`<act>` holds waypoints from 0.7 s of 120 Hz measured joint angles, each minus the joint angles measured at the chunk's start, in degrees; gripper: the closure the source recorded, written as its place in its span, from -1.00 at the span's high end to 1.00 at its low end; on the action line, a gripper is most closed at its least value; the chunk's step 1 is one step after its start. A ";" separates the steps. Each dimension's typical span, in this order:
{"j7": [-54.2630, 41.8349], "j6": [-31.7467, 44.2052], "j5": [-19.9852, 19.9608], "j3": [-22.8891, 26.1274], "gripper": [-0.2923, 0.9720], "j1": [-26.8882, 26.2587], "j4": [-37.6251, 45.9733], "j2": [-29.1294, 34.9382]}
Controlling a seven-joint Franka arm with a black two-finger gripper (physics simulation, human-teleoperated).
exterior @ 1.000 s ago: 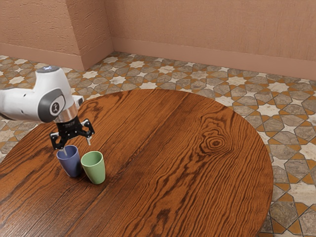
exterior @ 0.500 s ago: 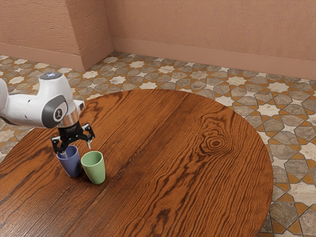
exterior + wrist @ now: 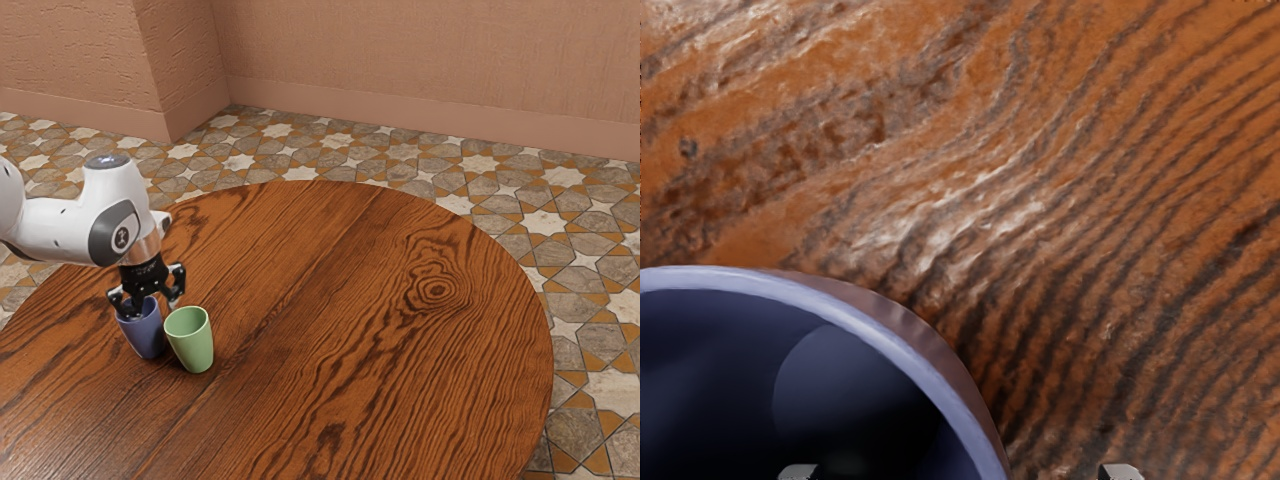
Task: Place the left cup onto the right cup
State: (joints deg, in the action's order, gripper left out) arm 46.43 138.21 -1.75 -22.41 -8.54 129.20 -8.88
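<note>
Progress is slight, judging by how things lie: both cups stand on the worktop (image 3: 400, 330) and nothing is stacked yet.

In the exterior view, the blue cup (image 3: 143, 335) stands upright near the worktop's edge on the exterior view's left. The green cup (image 3: 190, 340) stands upright just beside it on the exterior view's right. They are so close that I cannot tell whether their walls touch. The arm (image 3: 80, 215) comes in from the exterior view's left, and the pincer (image 3: 145, 303) points down at the blue cup's mouth, low enough to be level with the rim. Its two fingers stand apart, and I read it as open, not yet clamped on anything. The blue cup rests on the wood, not lifted.

In the wrist view, the blue cup's rim (image 3: 890, 320) curves just under the hand, with the dark hollow of the cup inside it and bare wood grain (image 3: 1040, 150) beyond. Two small fingertips (image 3: 800, 471) show, one over the hollow and the other outside the wall. The pincer thus seems to straddle the cup's wall with a gap on each side.

Still to do, as I judge it: close on that wall, lift the blue cup, carry it across and set it onto the green cup. The green cup stands so near that it could be knocked as the blue one rises.
</note>
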 joint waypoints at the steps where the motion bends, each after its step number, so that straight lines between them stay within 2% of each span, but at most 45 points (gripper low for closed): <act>1: 0.00 0.00 0.00 0.00 -0.13 0.02 0.00 0.00; 18: 0.03 0.01 0.00 0.00 -0.42 0.08 0.16 0.13; 33: 0.06 -0.01 0.04 0.00 -0.57 0.08 0.24 0.17; 84: 0.40 -0.35 0.37 -0.01 -0.69 0.06 0.46 0.77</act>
State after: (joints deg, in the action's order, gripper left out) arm 46.83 137.86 -1.38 -22.42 -8.48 129.66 -8.11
